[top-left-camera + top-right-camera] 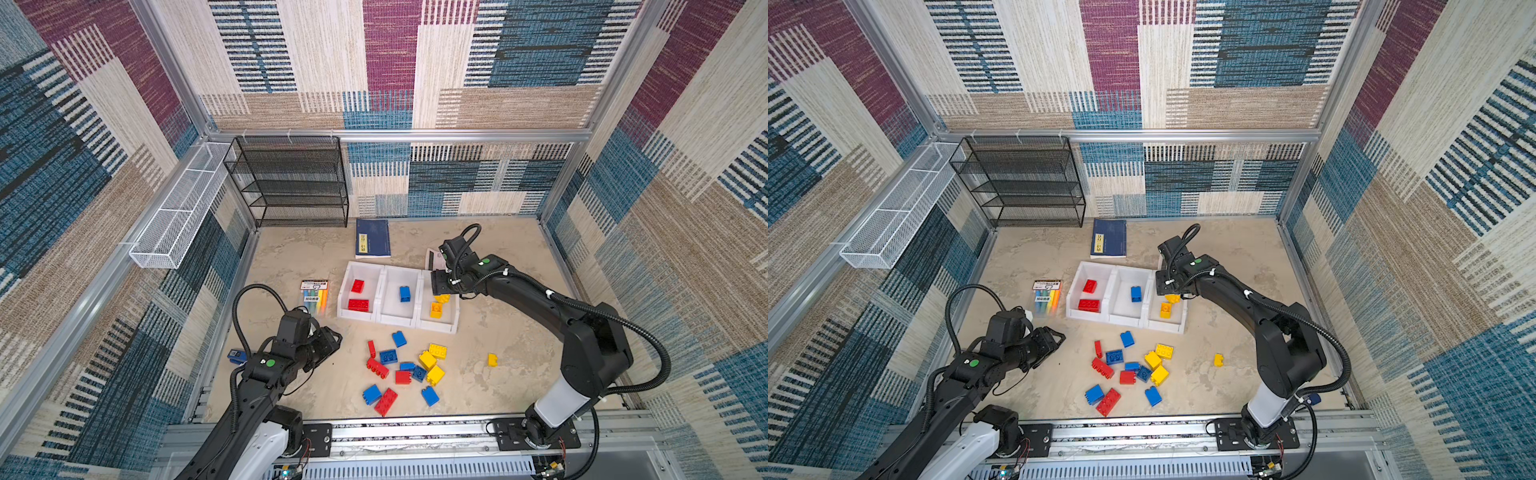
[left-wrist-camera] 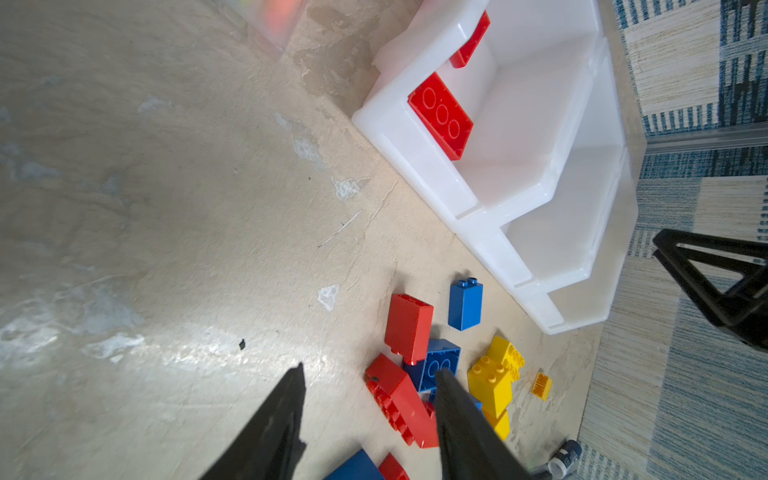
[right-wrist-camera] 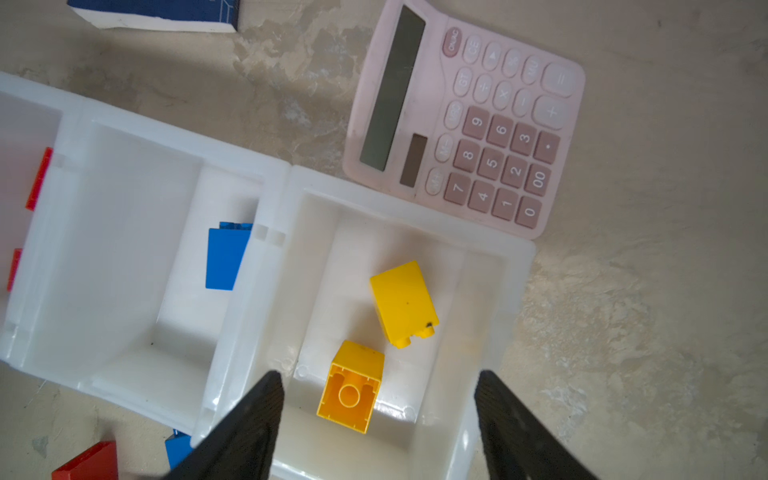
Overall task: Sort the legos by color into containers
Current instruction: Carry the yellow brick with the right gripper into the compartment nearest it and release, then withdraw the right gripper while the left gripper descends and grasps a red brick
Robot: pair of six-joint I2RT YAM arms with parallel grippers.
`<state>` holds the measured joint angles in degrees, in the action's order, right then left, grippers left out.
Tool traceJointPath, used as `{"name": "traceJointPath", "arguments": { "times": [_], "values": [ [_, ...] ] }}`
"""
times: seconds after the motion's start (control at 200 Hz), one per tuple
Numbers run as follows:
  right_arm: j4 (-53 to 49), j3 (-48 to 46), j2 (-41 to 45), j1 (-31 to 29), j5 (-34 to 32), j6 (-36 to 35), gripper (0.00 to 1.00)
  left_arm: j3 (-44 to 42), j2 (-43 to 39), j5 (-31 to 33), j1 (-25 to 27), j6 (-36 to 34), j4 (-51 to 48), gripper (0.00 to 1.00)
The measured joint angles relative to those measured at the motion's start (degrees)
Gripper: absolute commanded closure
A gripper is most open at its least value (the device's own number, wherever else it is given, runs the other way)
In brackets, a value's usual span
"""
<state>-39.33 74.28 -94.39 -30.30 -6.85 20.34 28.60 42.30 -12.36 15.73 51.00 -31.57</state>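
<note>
Loose red, blue and yellow legos [image 1: 401,370] lie nearest, the left gripper [image 2: 370,370] open and empty just left of them, the right gripper [image 3: 378,373] open above two yellow bricks [image 3: 403,303] in the rightmost of the containers [image 1: 397,321].

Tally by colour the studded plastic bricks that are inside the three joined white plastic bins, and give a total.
Red studded plastic bricks: 2
Blue studded plastic bricks: 1
Yellow studded plastic bricks: 2
Total in the white plastic bins: 5
</note>
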Motion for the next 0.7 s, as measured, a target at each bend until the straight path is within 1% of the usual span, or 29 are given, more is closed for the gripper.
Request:
{"name": "traceJointPath", "arguments": {
  "times": [0.326, 0.556, 0.701],
  "values": [
    [-0.2, -1.2, 3.3, 0.0, 1.3, 0.7, 0.22, -0.6, 0.0, -0.1, 0.0, 0.0, 0.0, 0.46],
    [-0.1, -5.7, 8.5, 0.0, 2.4, 1.6, 0.22, -0.7, 0.9, -1.3, 0.2, 0.0, 0.0, 0.46],
    [0.0, -8.7, 11.6, 0.0, 3.9, 2.4, 0.22, -0.6, 3.7, -1.4, 2.2, 0.0, 1.2, 0.46]
  ]
}}
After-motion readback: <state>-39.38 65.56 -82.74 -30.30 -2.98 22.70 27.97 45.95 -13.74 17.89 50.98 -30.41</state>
